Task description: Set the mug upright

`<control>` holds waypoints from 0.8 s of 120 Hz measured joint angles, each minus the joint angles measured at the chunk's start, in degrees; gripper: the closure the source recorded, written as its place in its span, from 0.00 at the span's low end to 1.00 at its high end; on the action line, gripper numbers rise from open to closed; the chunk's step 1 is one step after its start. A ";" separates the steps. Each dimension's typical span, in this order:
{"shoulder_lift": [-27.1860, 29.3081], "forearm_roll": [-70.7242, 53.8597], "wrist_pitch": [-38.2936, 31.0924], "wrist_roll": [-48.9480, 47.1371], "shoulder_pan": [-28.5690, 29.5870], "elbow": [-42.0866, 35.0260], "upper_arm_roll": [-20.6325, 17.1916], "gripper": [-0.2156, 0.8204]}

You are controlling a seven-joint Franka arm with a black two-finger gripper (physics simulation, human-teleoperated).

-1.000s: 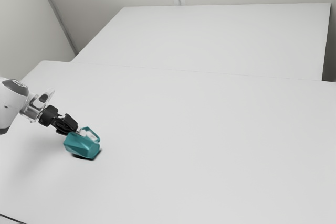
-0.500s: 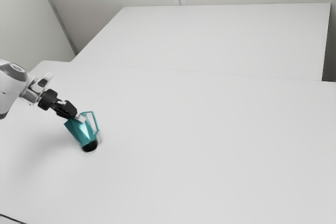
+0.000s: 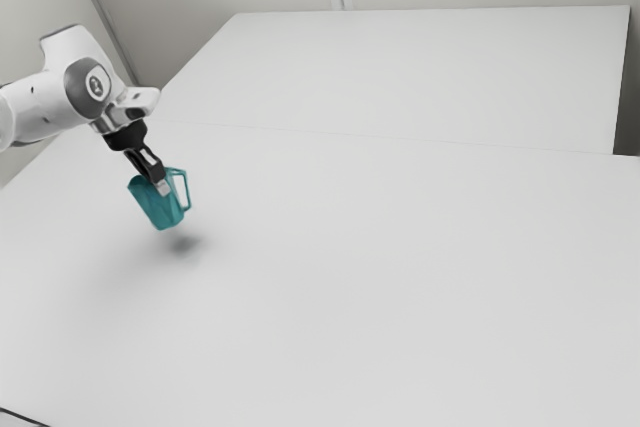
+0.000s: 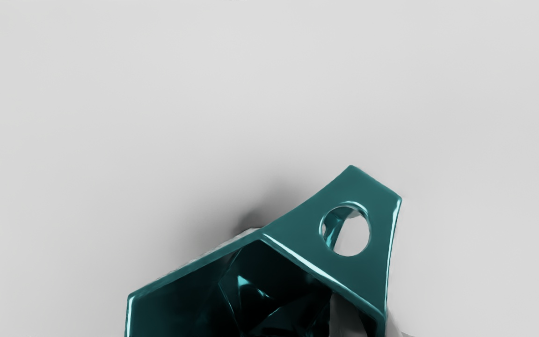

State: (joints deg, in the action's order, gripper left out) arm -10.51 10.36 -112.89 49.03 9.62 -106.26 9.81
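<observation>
One faceted teal mug (image 3: 157, 206) hangs in the air above the white table (image 3: 400, 287), its shadow (image 3: 183, 244) lying apart beneath it. The black two-finger gripper (image 3: 162, 188) is closed on the mug near the rim (image 4: 194, 265). In the wrist view, one grey finger (image 4: 344, 320) reaches down inside the cup, and what seems to be its partner stands just outside, so the side wall by the handle (image 3: 186, 190) is pinched between them. That hold makes sense: a thin wall suits a narrow grip better than the broad body does, and gripping high leaves the base (image 3: 169, 226) free to meet the table.

The mouth faces mostly upward and leans toward the exterior view's left, while the base points down and a little toward the exterior view's right. The mug is therefore near upright but not standing. Its height probably serves to keep the lower edge from catching while the tilt is taken out.

What remains, I judge, is to level the mug, lower it until the base sits flat, and only then part the fingers. Letting go while it leans could tip it over, and because the grip lies to one side of the body, the weight may make it swivel.
</observation>
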 joint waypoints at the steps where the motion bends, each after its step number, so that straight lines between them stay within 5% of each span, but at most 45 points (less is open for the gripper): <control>1: -0.01 -0.44 -0.56 -0.28 -0.08 -0.17 0.00 0.97; 52: -4.01 -14.27 -20.75 -13.00 -1.03 -2.76 0.15 0.97; 96: -8.01 -16.23 -9.31 -21.21 -2.19 3.15 0.90 0.97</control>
State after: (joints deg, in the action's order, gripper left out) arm -18.52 -5.86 -122.21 27.82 7.43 -103.11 10.72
